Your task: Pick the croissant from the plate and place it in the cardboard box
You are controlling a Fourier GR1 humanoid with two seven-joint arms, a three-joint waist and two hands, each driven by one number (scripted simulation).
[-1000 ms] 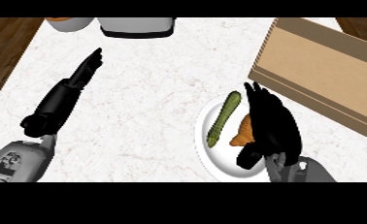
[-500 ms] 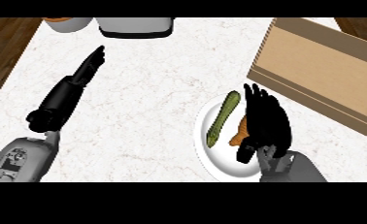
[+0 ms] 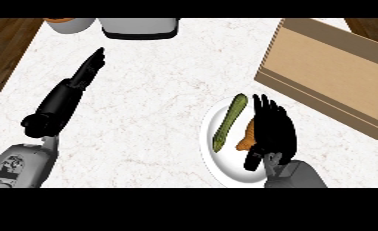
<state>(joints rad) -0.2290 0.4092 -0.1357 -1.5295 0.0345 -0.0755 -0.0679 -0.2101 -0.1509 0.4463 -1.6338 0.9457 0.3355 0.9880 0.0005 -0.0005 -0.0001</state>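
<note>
The orange-brown croissant point(image 3: 247, 135) lies on the white plate point(image 3: 221, 161) at the lower right, mostly hidden under my right hand point(image 3: 275, 131). That hand rests flat over it with fingers straight, pointing away from me; the thumb hangs down at its left side. A green cucumber point(image 3: 228, 121) lies on the plate just left of the croissant. The cardboard box point(image 3: 325, 70) stands at the upper right, beyond the plate. My left hand point(image 3: 83, 73) lies open on the counter at the left, fingers stretched toward the far edge.
A grey appliance point(image 3: 139, 27) and a pale container with an orange top point(image 3: 70, 24) sit at the counter's far edge. Dark wood floor shows past the counter's left side point(image 3: 13, 50). White marble counter point(image 3: 155, 105) lies between the hands.
My right hand has slid slightly toward me over the croissant, covering more of it. The left arm has barely moved.
</note>
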